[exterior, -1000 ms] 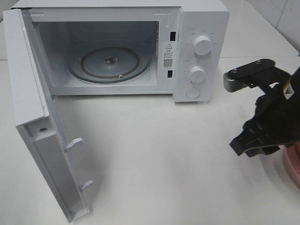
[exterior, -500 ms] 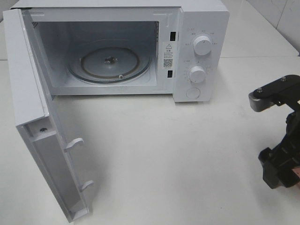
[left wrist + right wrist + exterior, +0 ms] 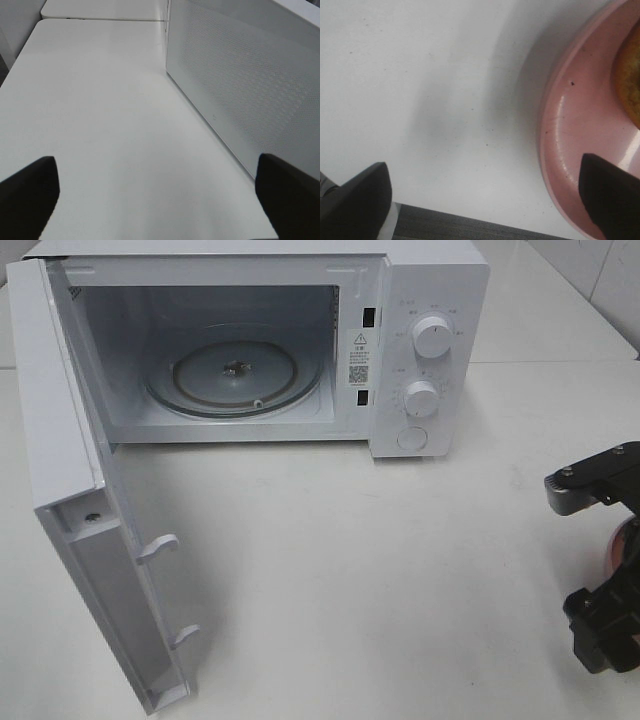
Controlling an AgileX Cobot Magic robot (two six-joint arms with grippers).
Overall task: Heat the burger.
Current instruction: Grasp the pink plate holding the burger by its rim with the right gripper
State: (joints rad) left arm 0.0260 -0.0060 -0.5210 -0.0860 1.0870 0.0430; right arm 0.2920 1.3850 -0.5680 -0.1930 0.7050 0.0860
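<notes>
Your right gripper [image 3: 482, 197] stands spread wide with nothing between its black fingers [image 3: 357, 200]. One finger hangs over bare tabletop and the other over the rim of the round pink plate [image 3: 565, 130]. The burger [image 3: 629, 80] sits on that plate. Only a sliver of its golden-brown bun shows at the edge of the right wrist view, so you cannot see its filling from here. The gripper is not touching it.

In the high view the right arm sits at the far right edge of the white table [image 3: 350, 560], well apart from the white microwave oven [image 3: 430, 300].

Your left gripper [image 3: 159, 197] is also spread wide and empty, above bare table, just beside a white panel with a fine dotted pattern [image 3: 240, 85]. You cannot see this gripper in the high view.

The microwave's hinged door [image 3: 70, 490] is swung fully out to the left. The round glass turntable [image 3: 235, 375] inside has nothing on it. Two white knobs [image 3: 431, 337] sit one above the other on the control panel, with a round button [image 3: 411, 437] below them.
</notes>
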